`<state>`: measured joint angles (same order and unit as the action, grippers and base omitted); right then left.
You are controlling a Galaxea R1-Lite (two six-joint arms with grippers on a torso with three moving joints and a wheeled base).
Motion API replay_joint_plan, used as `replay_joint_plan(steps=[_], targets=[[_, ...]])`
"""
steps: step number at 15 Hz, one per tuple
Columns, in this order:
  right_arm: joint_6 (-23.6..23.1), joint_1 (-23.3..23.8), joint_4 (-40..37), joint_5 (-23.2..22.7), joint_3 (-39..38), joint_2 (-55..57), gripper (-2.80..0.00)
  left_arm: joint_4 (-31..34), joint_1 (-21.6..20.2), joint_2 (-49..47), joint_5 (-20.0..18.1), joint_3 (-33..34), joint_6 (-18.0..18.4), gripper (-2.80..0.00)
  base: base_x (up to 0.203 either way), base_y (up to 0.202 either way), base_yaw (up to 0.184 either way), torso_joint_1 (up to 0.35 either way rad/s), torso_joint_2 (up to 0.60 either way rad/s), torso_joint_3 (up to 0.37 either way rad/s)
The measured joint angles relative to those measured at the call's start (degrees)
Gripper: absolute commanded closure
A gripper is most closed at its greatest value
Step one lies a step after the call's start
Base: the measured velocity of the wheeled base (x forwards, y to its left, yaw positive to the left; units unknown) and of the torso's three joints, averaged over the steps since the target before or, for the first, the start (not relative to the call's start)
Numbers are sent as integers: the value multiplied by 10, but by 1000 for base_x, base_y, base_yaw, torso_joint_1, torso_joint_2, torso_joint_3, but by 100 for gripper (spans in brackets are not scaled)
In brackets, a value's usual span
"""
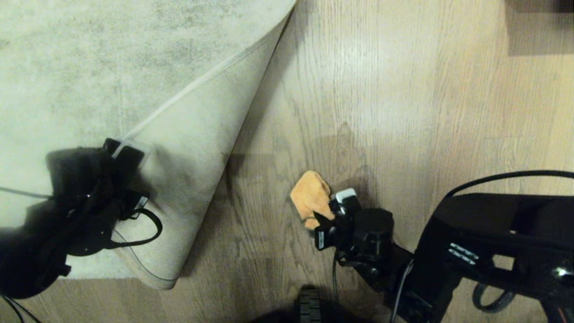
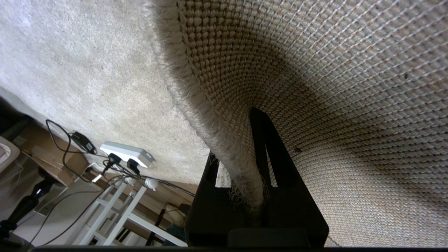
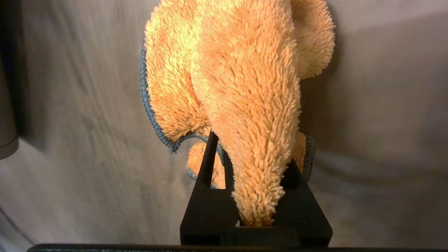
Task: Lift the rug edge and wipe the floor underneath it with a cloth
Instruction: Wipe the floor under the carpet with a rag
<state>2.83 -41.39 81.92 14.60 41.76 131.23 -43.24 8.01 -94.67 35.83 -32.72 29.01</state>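
The rug edge is folded back over the pale mottled rug, cream woven backing facing up, baring the wood-grain floor. My left gripper is shut on the rug edge, at the folded flap's left side. In the left wrist view the fuzzy rug edge runs between the black fingers of the left gripper, with the backing beside it. The orange cloth lies against the bared floor, bunched in my right gripper. Up close, the right gripper is shut on the cloth.
A white power strip with plugged cables and white frame legs stand beyond the rug's far side. A dark piece of furniture sits at the head view's top right. My right arm's bulk fills the lower right.
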Motion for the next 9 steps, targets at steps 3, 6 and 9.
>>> replay_joint_plan(steps=[3,6,9], targets=[[-7,-4,-1,0,-23,-33,0,0,0,1,0,-1,0,0,0,0,0,0,0,0],[-9,-43,1,-2,-23,-30,0,1,0,4,0,-4,0,0,0,0,0,0,0,0],[-8,-96,0,-2,3,5,0,1,0,9,-1,-3,0,0,0,0,0,0,0,0]])
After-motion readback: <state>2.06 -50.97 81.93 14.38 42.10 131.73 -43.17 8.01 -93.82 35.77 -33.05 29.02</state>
